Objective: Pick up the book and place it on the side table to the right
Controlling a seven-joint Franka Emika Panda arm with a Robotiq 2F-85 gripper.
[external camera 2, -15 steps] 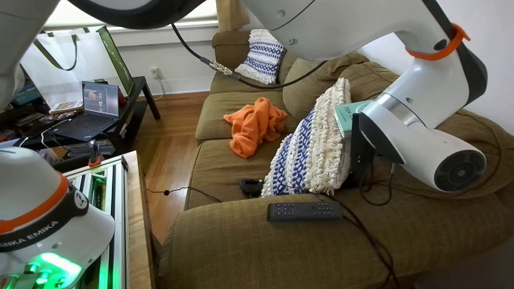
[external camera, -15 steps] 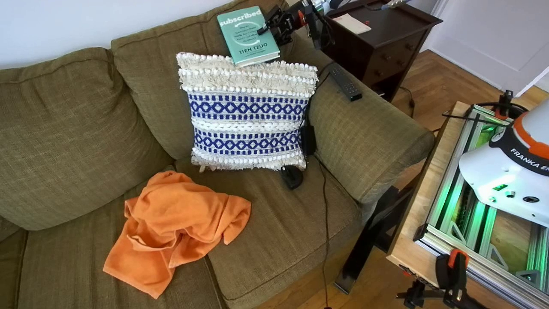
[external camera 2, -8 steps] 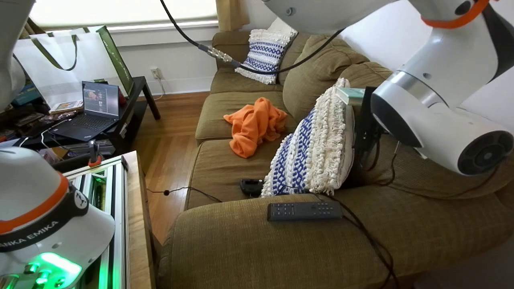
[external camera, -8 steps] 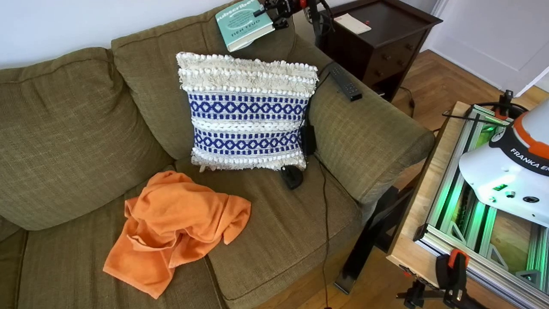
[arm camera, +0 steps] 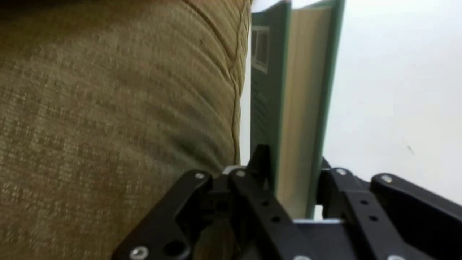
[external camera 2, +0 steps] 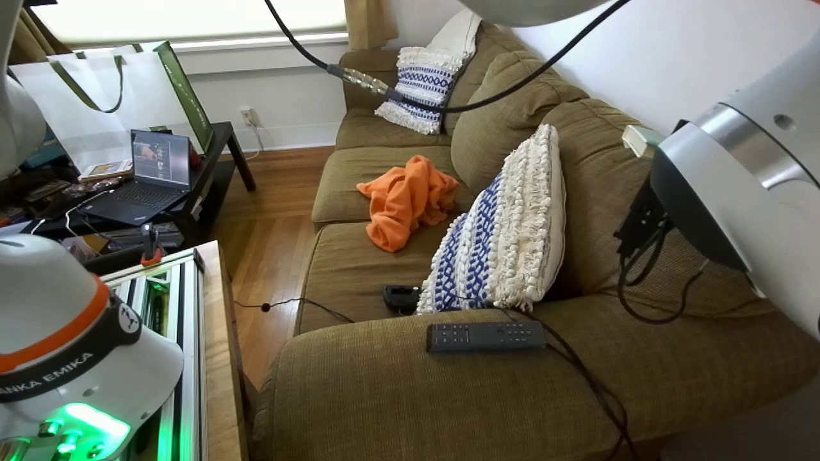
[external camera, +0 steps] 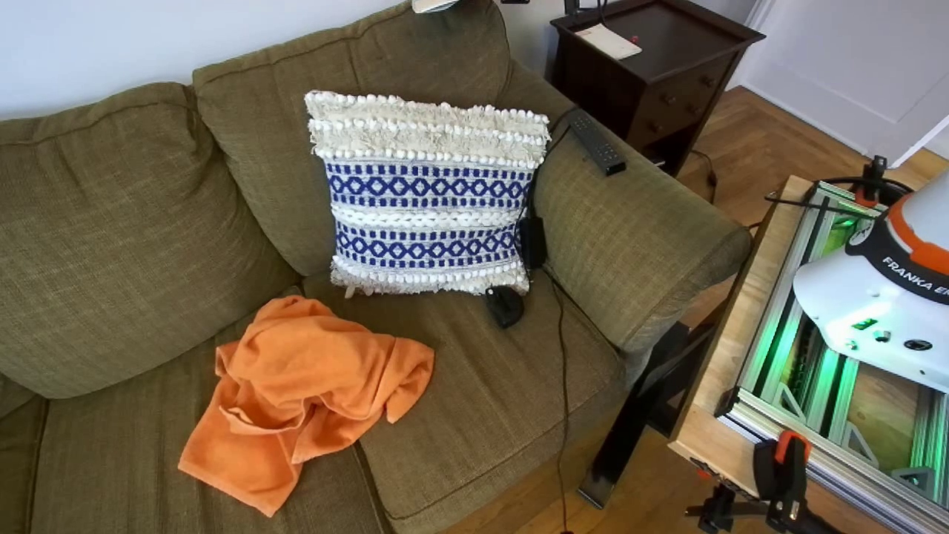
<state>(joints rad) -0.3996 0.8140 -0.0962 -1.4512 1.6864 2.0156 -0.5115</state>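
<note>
Book pinched in gripper, fingers its thickness apart, seemingly clear of sofa

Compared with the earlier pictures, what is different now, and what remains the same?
In an exterior view, the book has moved up, away from the pillow, until only its edge shows at the top. The gripper moved with it and still holds it; nothing was let go. The pillow, the orange cloth, the remote and the side table stayed as they were.
</note>
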